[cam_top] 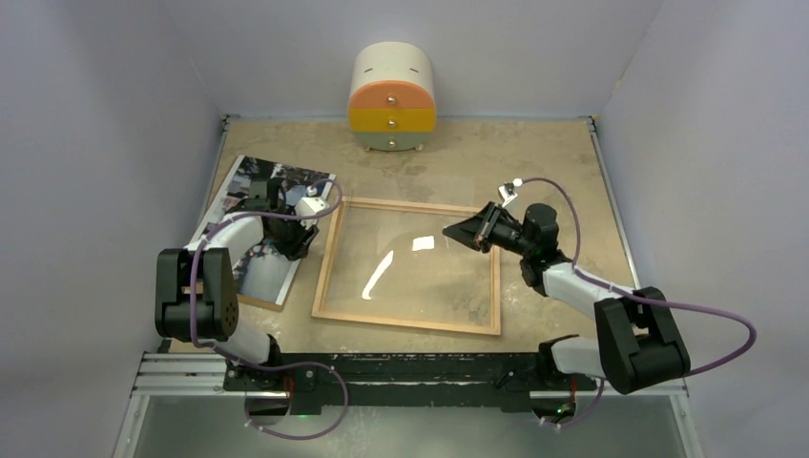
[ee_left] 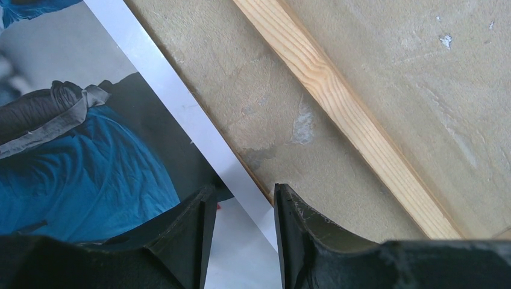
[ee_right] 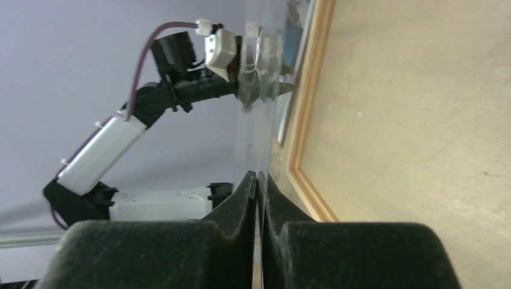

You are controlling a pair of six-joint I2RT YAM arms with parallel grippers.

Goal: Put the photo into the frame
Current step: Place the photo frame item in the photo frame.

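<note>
The photo [cam_top: 250, 196], a glossy print with blue and dark tones, lies at the left of the table, left of the frame [cam_top: 410, 322]. The frame is light wood and lies flat in the middle. My left gripper [cam_top: 298, 250] is open, low over the photo's right edge. In the left wrist view its fingers [ee_left: 244, 192] straddle the white border of the photo [ee_left: 90, 162], and the frame's left rail [ee_left: 343, 114] runs beside it. My right gripper [cam_top: 450, 232] is shut on a clear pane [cam_top: 401, 267], held tilted over the frame. In the right wrist view the gripper [ee_right: 259, 176] pinches the pane [ee_right: 260, 120] edge-on beside the frame [ee_right: 301, 114].
A round cream, orange and yellow drawer cabinet [cam_top: 392, 95] stands at the back centre. A brown backing board [cam_top: 250, 301] lies under the photo, with its edge showing at the front. Walls close in the table on the left, back and right.
</note>
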